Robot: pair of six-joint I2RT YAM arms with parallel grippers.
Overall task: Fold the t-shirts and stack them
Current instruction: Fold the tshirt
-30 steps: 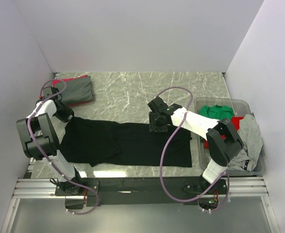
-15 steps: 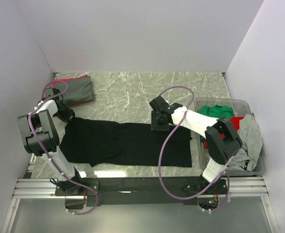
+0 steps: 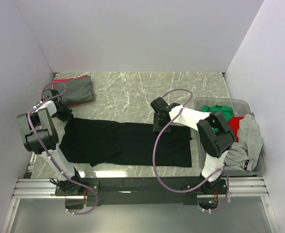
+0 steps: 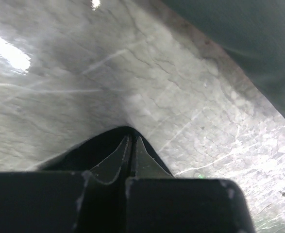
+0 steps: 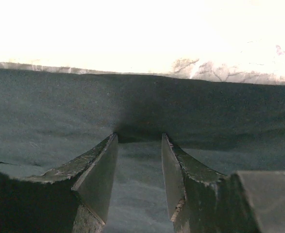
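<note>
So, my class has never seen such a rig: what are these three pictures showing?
Two robot arms stand at a table's near edge. The wide picture looks down from above; the other two come from a camera on each wrist. A black shirt lies spread out, and a folded grey shirt with red cloth beneath lies far left. A clear bin at right holds green, red and grey shirts. The left gripper is shut on the black shirt's corner; the right gripper hangs open at its far edge.

Black t-shirt (image 3: 132,141), grey-veined marble table (image 3: 132,87)
</note>
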